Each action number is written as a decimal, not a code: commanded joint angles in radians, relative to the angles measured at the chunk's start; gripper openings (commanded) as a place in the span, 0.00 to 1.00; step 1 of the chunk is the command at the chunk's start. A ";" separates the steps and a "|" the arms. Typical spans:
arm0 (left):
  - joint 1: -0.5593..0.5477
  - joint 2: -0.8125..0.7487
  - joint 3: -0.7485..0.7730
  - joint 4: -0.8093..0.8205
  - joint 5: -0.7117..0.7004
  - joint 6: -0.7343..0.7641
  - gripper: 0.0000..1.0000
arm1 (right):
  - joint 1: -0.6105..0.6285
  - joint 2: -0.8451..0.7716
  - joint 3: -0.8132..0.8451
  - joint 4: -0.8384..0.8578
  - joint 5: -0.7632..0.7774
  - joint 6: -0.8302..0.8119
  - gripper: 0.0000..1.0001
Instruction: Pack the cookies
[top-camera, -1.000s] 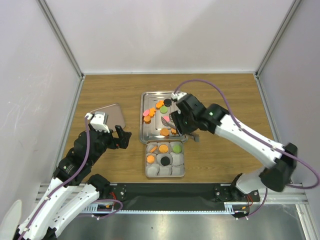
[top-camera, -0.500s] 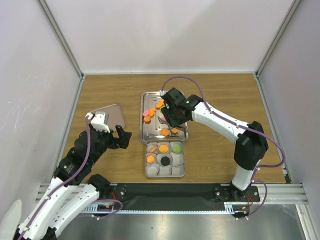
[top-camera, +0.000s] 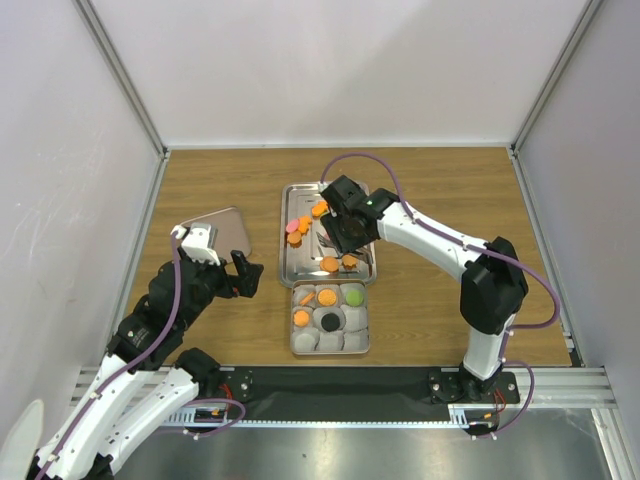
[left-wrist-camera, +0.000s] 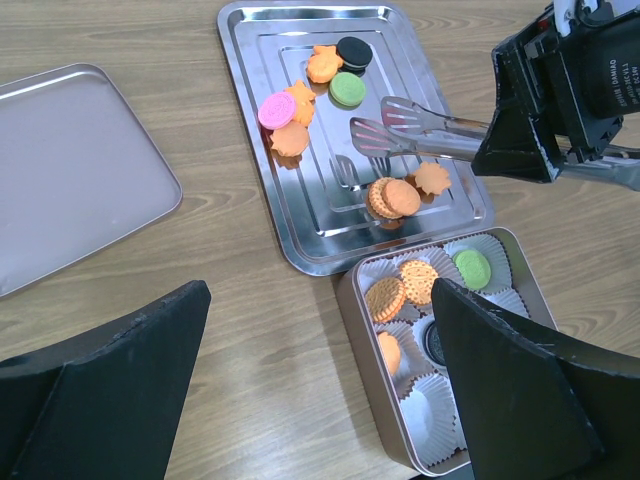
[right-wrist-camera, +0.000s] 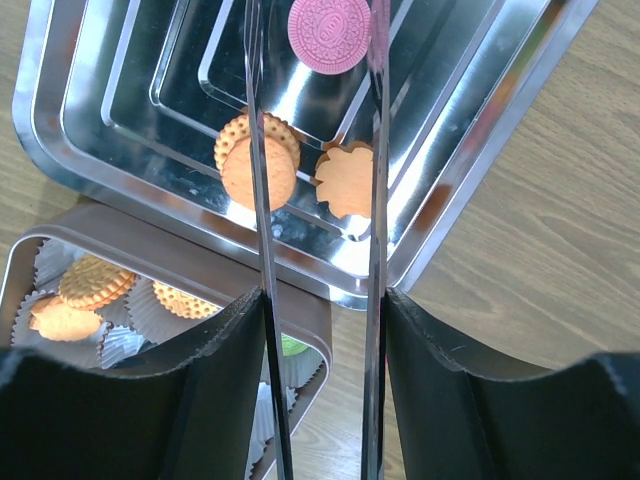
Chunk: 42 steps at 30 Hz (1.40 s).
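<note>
Cookies (left-wrist-camera: 395, 197) all lie flat, and they're round or flower-shaped, so no real long axis. Most are loose on the steel tray (left-wrist-camera: 300, 230), with a few in the tin (left-wrist-camera: 346, 300). Right gripper (right-wrist-camera: 322, 320) squeezes the tongs (left-wrist-camera: 420, 135), which reach across the tray with tips apart, pointing at the pink cookie (left-wrist-camera: 275, 108). Left gripper (left-wrist-camera: 315, 390) gapes wide, holding nothing.

Two green cookies (left-wrist-camera: 347, 89); two black cookies (left-wrist-camera: 354, 51); two trays (left-wrist-camera: 318, 205); one pair of tongs (left-wrist-camera: 430, 136).

Cookies (left-wrist-camera: 403, 197) — orange, pink, green, black; tongs (left-wrist-camera: 420, 128) and steel tray (left-wrist-camera: 315, 205) silver.
</note>
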 joint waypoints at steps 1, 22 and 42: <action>-0.009 0.005 0.001 0.018 -0.009 -0.007 1.00 | -0.006 0.001 0.027 0.025 0.022 -0.009 0.54; -0.009 0.005 -0.001 0.018 -0.009 -0.007 1.00 | -0.008 0.031 0.021 0.024 0.017 -0.016 0.54; -0.009 0.002 -0.001 0.019 -0.009 -0.007 1.00 | 0.009 -0.043 0.064 -0.027 0.062 -0.009 0.35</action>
